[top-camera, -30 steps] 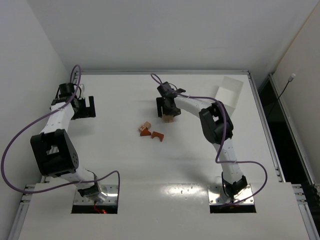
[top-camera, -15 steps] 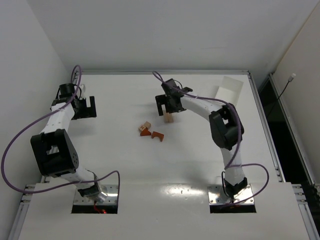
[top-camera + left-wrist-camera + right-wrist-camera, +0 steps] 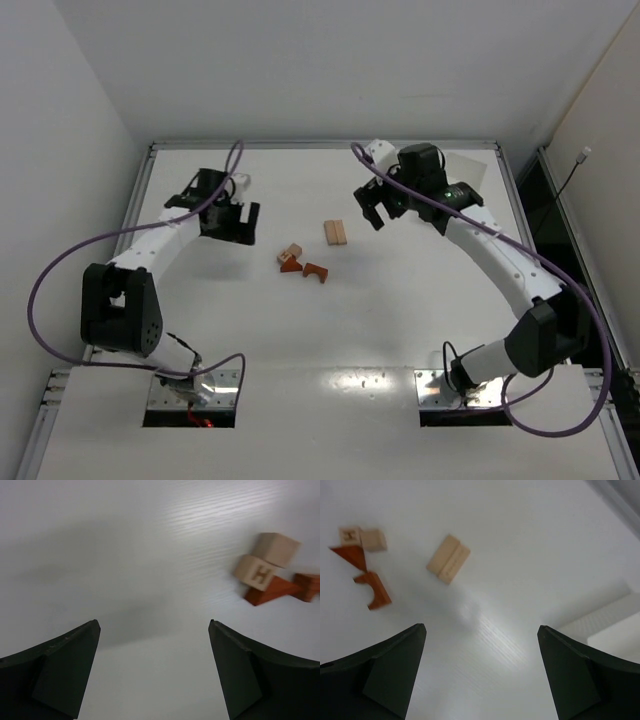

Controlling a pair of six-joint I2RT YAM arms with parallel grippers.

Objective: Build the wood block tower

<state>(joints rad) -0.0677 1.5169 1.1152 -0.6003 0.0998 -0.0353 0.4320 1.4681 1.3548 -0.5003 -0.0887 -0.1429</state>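
Observation:
Two pale tan flat blocks lie side by side on the white table; they also show in the right wrist view (image 3: 448, 558). Left of them sit two pale cubes (image 3: 292, 253) beside a reddish-orange wedge (image 3: 289, 266) and a reddish-orange arch piece (image 3: 316, 271). The left wrist view shows the cubes (image 3: 266, 560) and the wedge (image 3: 269, 591). The right wrist view shows the wedge (image 3: 351, 556) and the arch piece (image 3: 374, 590). My left gripper (image 3: 232, 224) is open and empty, left of the cluster. My right gripper (image 3: 374, 208) is open and empty, right of the flat blocks.
A white rectangular tray (image 3: 462, 180) stands at the back right, behind my right arm; its edge shows in the right wrist view (image 3: 605, 625). White walls enclose the table on the left, back and right.
My right gripper has let go of a pale flat block and drawn back to the right. My left gripper has swung right toward the block cluster.

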